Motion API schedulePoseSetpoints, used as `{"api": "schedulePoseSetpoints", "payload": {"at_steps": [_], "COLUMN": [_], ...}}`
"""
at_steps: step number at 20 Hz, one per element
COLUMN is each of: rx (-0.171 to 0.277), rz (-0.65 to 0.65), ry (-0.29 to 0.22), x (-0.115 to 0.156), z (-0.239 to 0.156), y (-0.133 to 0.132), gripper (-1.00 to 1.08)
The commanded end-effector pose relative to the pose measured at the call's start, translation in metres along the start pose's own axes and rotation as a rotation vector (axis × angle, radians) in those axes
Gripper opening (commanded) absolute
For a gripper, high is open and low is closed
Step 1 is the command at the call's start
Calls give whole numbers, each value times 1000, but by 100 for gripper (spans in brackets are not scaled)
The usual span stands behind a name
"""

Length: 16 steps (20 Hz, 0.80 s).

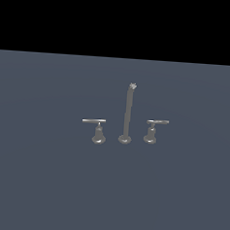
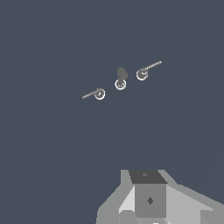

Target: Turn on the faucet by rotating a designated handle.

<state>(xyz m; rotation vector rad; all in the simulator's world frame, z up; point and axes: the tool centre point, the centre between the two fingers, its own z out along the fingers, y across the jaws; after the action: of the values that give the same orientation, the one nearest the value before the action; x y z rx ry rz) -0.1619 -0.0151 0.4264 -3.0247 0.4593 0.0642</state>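
The faucet (image 1: pixel 127 113) stands near the middle of the flat grey-blue tabletop (image 1: pixel 34 179), well away from every edge. Its tall thin spout post (image 1: pixel 127 110) rises upright from a round foot. Two low lever handles flank it, each standing apart from the post. The handle (image 1: pixel 151 130) with the stubby, bell-shaped base sits on the exterior view's left of the post, its flat bar lying level on top. The other lever (image 1: pixel 98 130), with a slimmer neck and a slightly longer bar, sits on the exterior view's right.

The wrist view looks down on all three pieces from well above. Only the grey body of the claw (image 2: pixel 148 199) shows at the frame's edge; whether it is open or closed cannot be told.
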Motion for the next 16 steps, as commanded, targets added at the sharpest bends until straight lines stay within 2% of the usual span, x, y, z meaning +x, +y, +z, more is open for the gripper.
{"api": "schedulePoseSetpoints", "payload": {"at_steps": [1,16], "rx": [8,24], "rz": [69,495], "ry": [0,10], "x": [21,137], "z": [12,106], "y": [0,21], "gripper": [-100,-100]}}
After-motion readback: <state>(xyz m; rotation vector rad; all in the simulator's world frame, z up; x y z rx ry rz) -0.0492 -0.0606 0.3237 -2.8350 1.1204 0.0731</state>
